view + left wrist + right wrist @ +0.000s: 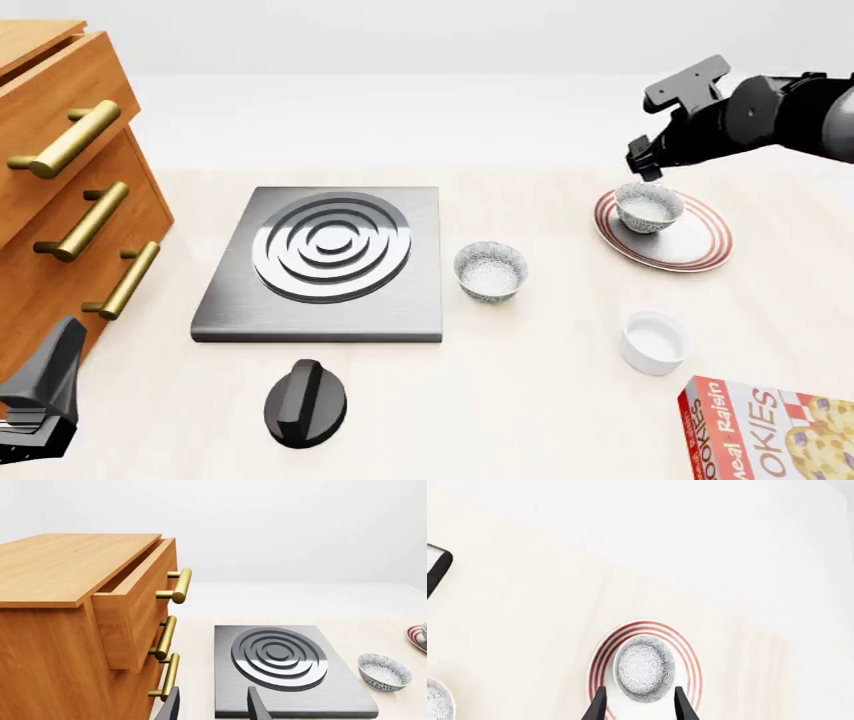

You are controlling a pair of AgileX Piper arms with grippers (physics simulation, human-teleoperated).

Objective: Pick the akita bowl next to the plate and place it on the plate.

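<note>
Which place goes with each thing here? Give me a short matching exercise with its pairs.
Things:
1. akita bowl
2. second speckled bowl
3. white ramekin
4. black knob

Places:
A. on the table beside the stove plate
B. on the plate
C. nearer the camera than the stove plate
D. near the cookie box

Pairs: 1-B, 2-A, 3-D, 4-C

Cereal box (pixel 774 432): cut by front view's bottom and right edges, lettering only partly readable. Left gripper (pixel 38 400): cut at lower left corner there; wrist view shows fingertips only. Right arm (pixel 787 110): runs off the right edge. Drawer unit (pixel 60 180): cropped left. Plate (pixel 417 639): only a sliver in left wrist view.
</note>
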